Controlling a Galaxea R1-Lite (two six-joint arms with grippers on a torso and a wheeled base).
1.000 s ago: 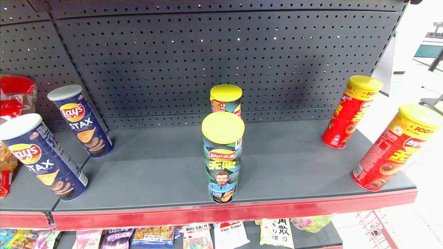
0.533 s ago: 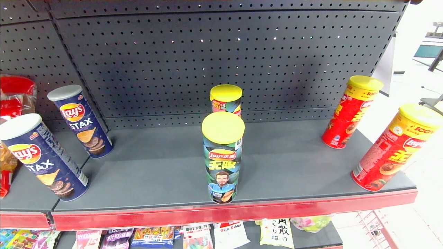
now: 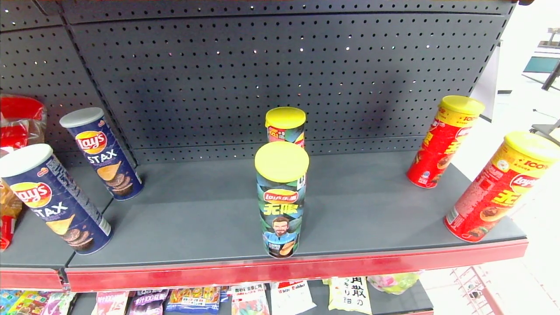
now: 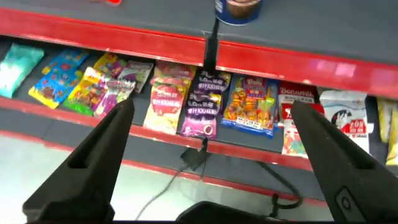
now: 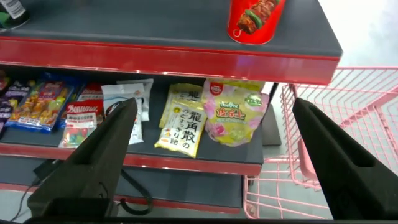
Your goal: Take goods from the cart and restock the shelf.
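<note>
"Well, how far along is the restocking?"

"Partway, I'd judge. The shelf [image 3: 350, 210] carries two blue cans [image 3: 52, 199] at the left, two green cans [image 3: 281, 199] in the middle and two red cans [image 3: 498, 188] at the right, with broad bare gaps between them."

"And the grippers?"

"The left gripper [image 4: 211, 106] and the right gripper [image 5: 214, 106] hang low before the shelving, jaws spread wide, holding nothing. The pink cart [image 5: 283, 186] stands at the right; I cannot tell what is in it. Another pick looks due."
</note>
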